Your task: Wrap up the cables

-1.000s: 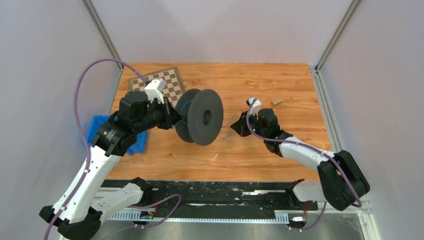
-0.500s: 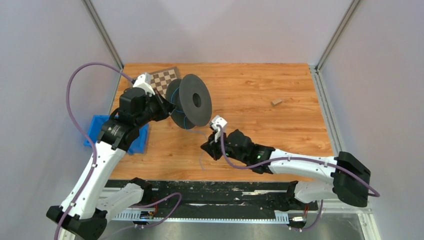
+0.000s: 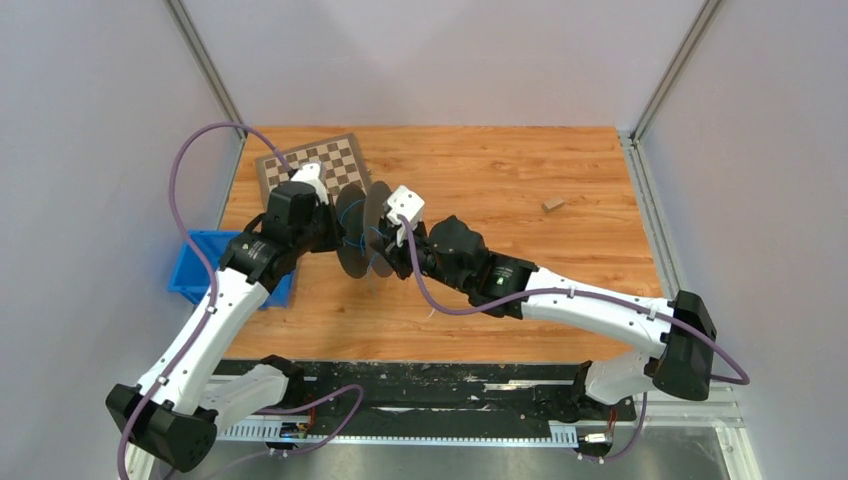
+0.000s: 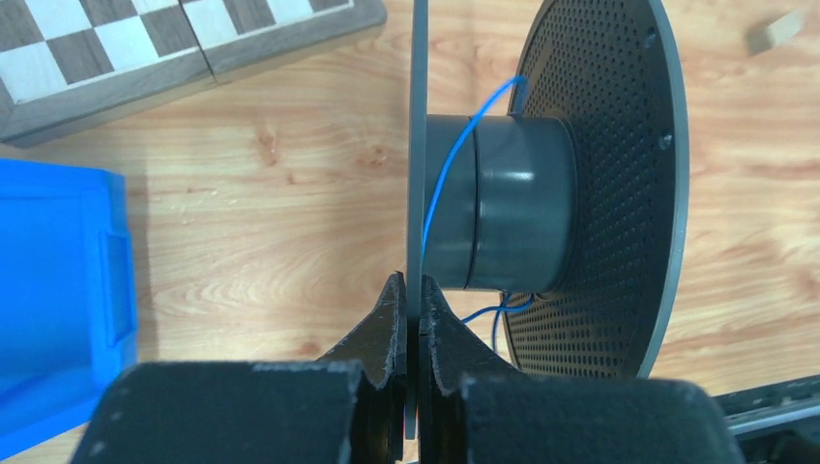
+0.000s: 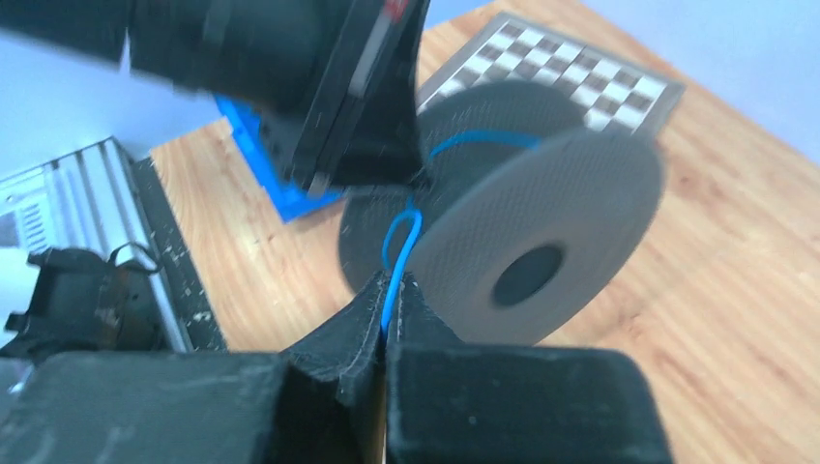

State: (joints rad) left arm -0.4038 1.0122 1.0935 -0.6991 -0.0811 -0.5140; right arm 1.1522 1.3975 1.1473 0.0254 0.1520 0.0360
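Note:
A dark grey two-disc spool (image 3: 362, 228) is held above the table by my left gripper (image 3: 335, 226), which is shut on the rim of its near disc (image 4: 417, 193). A thin blue cable (image 4: 454, 174) runs round the spool's hub (image 4: 517, 213) and hangs below it. My right gripper (image 3: 400, 252) sits right beside the spool and is shut on the blue cable (image 5: 395, 271), which loops up from its fingertips into the gap between the discs. The spool (image 5: 541, 242) is in the middle of the right wrist view.
A chessboard (image 3: 312, 162) lies at the back left of the wooden table. A blue bin (image 3: 190, 272) stands at the left edge. A small wooden block (image 3: 552, 204) lies at the right. A black rail (image 3: 420, 385) runs along the near edge.
My right gripper has swung from the table's middle right, down toward the front, then up to the spool, carrying the cable. My left gripper has turned the spool edge-on to the top camera.

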